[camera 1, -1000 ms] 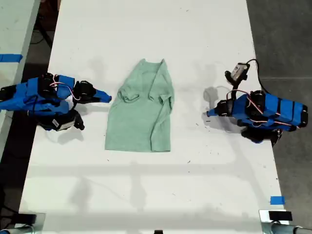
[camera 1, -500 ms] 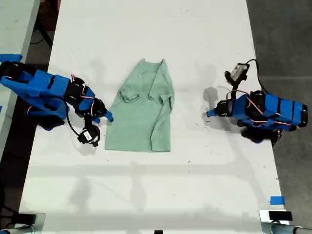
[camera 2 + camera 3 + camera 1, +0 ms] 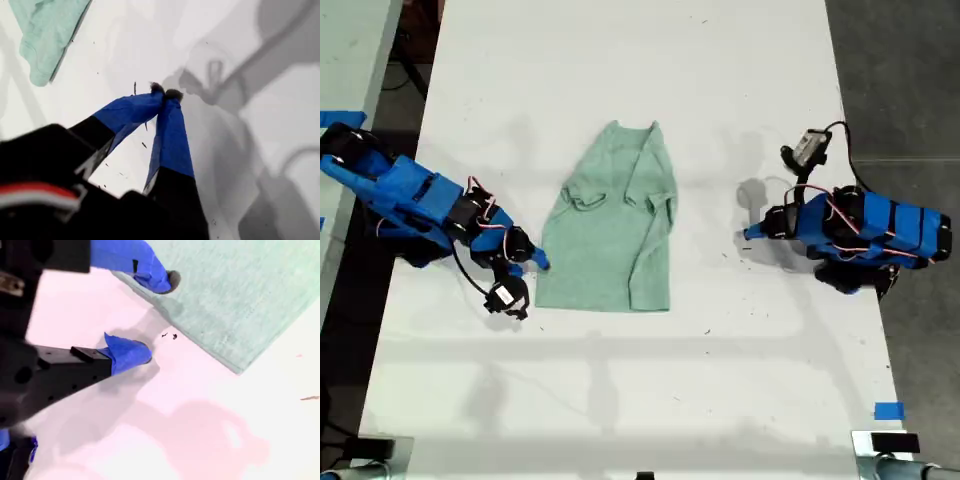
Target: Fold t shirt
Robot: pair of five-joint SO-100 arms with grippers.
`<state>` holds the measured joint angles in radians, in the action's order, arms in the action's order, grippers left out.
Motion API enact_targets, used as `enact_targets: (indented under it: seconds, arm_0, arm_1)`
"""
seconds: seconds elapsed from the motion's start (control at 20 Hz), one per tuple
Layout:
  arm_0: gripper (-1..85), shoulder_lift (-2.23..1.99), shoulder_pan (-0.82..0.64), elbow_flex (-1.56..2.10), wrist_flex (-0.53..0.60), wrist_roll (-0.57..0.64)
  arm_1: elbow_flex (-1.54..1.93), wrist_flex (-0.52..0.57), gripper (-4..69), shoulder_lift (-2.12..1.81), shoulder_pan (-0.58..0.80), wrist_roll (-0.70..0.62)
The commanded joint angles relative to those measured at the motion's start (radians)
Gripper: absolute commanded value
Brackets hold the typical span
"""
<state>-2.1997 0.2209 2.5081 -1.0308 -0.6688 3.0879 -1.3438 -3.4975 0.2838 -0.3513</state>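
- Your second tool [image 3: 540, 262] sits at the exterior view's left, jaws released and straddling the lower side edge of the t shirt [image 3: 610, 240]. One tip rests on the cloth, the other on bare tabletop [image 3: 620, 60].
- The t shirt lies flat mid-tabletop, neck toward the far end, with one side already folded over lengthwise.
- Risk: closing here may catch only the top layer, or pinch nothing if the lower tip doesn't get under the hem.
- Risk: a low drag would bunch the existing fold.
- Your first tool [image 3: 748, 235], at the exterior view's right, is clenched on nothing, well apart from the t shirt. One-sided lifting could skew the cloth.
- The tabletop is white, smooth and speckled. There is dark floor on both sides and blue tape [image 3: 888, 411] near the corner.
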Motion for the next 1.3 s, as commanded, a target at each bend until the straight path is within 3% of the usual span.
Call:
enact_targets:
  seconds: [0.0,0.25,0.6,0.65,0.75,0.85,1.0,1.15,1.25]
  arm_0:
    - [18.6,0.094,-0.038,-0.037,0.101,0.166]
    - [18.2,0.193,-0.115,-0.049,0.146,0.405]
    - [12.8,0.288,-0.161,-0.127,0.198,0.448]
    - [11.2,0.321,-0.172,-0.147,0.206,0.462]
    - [-0.1,0.362,-0.184,-0.178,0.212,0.471]
    - [-0.1,0.37,-0.181,-0.209,0.184,0.479]
    - [-0.1,0.37,-0.184,-0.307,0.002,0.466]
    - [-0.1,0.407,-0.167,-0.577,-0.348,0.411]
    - [-0.1,0.485,-0.179,-0.813,-0.506,0.445]
  arm_1:
    - [0.012,-0.009,0.5,-0.005,-0.008,0.002]
    - [0.012,-0.009,0.5,-0.005,-0.005,-0.003]
    - [0.012,-0.009,0.5,-0.005,-0.003,-0.003]
    - [0.012,-0.009,0.5,-0.005,-0.002,-0.005]
    - [0.012,-0.009,0.5,-0.005,-0.002,-0.005]
    - [0.012,-0.009,0.5,-0.005,-0.003,-0.005]
    - [0.012,-0.009,0.5,-0.005,-0.002,-0.006]
    - [0.012,-0.009,0.5,-0.005,-0.002,-0.003]
    - [0.012,-0.009,0.5,-0.005,0.003,-0.003]
